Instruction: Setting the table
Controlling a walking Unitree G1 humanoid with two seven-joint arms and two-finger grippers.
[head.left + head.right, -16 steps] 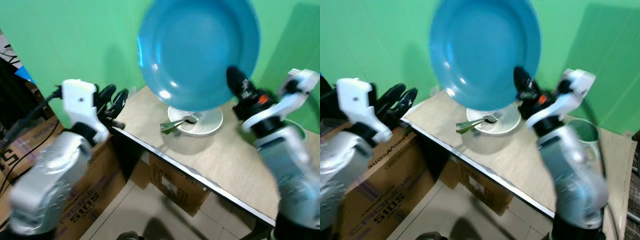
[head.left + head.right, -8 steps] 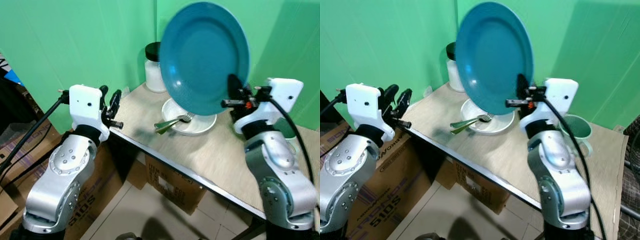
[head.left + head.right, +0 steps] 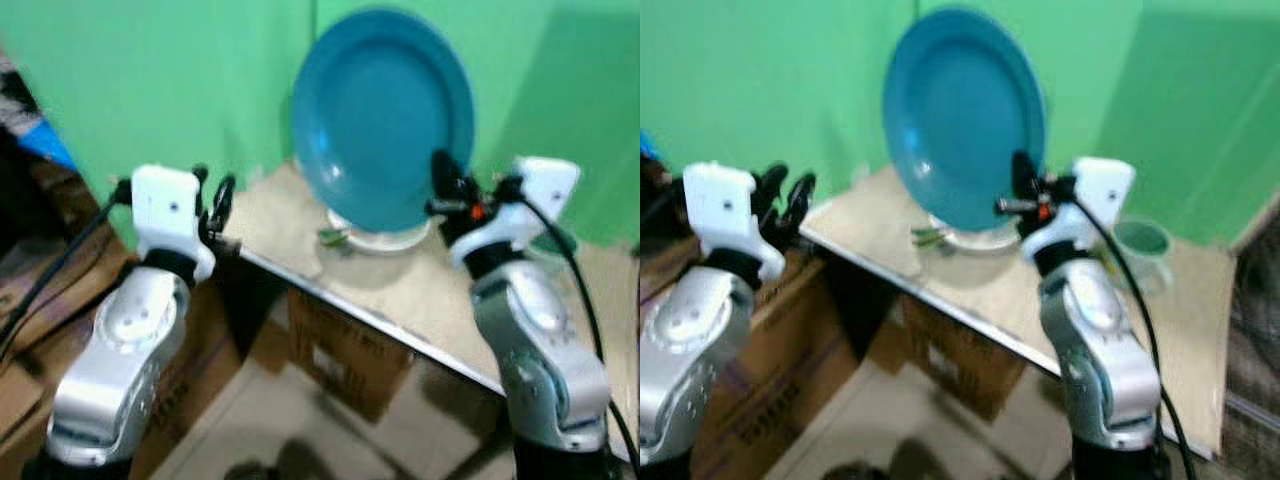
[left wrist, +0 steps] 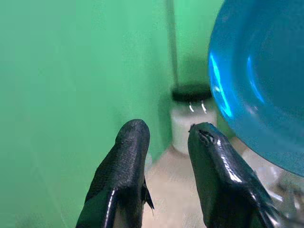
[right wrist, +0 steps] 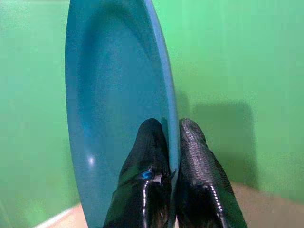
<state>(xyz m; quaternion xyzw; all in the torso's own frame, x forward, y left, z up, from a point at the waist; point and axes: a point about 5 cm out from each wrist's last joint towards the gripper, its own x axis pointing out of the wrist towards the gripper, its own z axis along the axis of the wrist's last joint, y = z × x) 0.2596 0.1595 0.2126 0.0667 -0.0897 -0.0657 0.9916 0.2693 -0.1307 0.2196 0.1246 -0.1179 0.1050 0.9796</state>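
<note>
A large blue plate (image 3: pixel 383 118) is held upright in the upper centre of the frame, above the white bowl (image 3: pixel 383 235) on the table (image 3: pixel 420 295); its rim is pinched between the fingers of the right gripper (image 5: pixel 170 156), as is plain in the right wrist view. The left gripper (image 4: pixel 166 142) is raised at the left of the frame, near the table's corner, its fingers slightly parted and nothing held. The plate is judged stiff, glossy and breakable, and fairly heavy for a grip at one edge; slipping or swinging may be expected; a firm hold on the rim is needed, and a gentle lowering onto bare tabletop.
</note>
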